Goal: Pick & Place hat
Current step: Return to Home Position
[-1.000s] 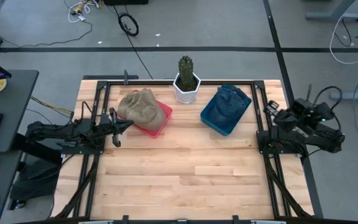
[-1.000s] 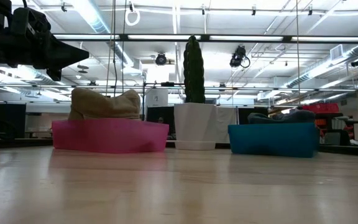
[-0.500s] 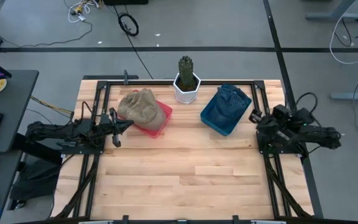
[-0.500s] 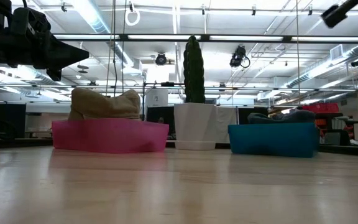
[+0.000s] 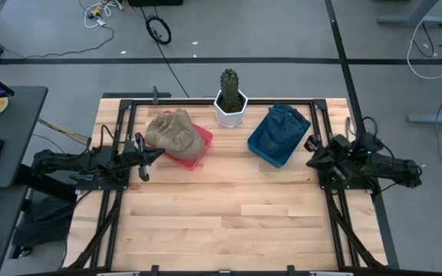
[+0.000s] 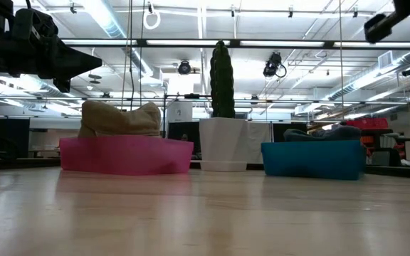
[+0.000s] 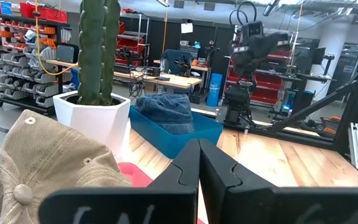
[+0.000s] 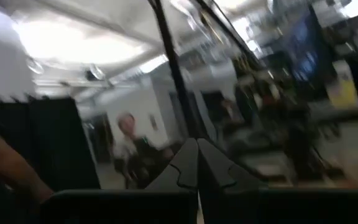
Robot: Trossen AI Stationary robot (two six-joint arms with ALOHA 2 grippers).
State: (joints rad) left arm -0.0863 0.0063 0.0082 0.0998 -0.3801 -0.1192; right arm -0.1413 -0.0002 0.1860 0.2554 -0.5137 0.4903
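A tan cap lies crown-up in a pink tray, also seen in the low view as the tan cap and close by in the left wrist view as the tan cap. A blue denim hat lies in a blue bin. My left gripper hovers shut just left of the pink tray, above the table. My right gripper is shut in the air at the table's right edge, beside the blue bin, and shows as the right gripper high up in the low view.
A cactus in a white pot stands at the far edge between the two trays. A black metal frame runs along the table's sides. Bare wood fills the near half. The right wrist view is blurred, showing only the room.
My right gripper has swung from beyond the table's right edge toward the left and a little nearer, arriving beside the blue bin and coming into the top right of the low view. It has stayed shut. The hats and trays have not moved.
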